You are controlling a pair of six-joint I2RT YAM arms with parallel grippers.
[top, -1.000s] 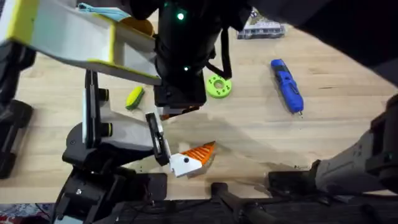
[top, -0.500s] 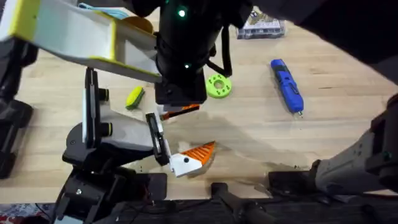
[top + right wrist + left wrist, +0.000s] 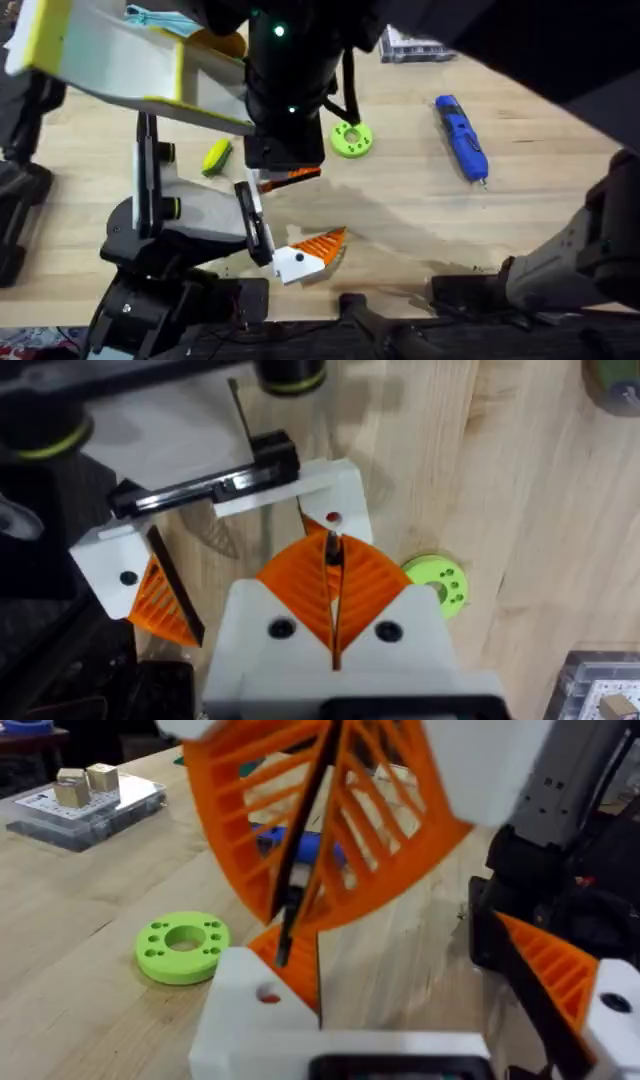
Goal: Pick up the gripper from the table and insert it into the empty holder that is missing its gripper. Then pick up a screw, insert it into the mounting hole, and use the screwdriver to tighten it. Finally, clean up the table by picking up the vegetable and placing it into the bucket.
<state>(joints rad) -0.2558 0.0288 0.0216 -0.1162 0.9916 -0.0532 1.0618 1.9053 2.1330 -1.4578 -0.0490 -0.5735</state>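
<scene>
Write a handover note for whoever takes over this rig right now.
Right gripper: jaws shut, tips at the mounting hole of the finger piece; screw not confirmable.
Left gripper: open.
Finger piece sits against the holder bracket, beside the fitted finger.
Screwdriver and corn cob lie on the table; bucket at the far side.
Done: piece placed, apparently.
Left: screw, tighten, corn into bucket.

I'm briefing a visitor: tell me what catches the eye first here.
A big white and yellow arm sweeps across the table's left, a green light on its dark wrist. Below it, at the holder's bracket, sits an orange and white gripper. Right of centre lie a green disc and the blue screwdriver.
</scene>
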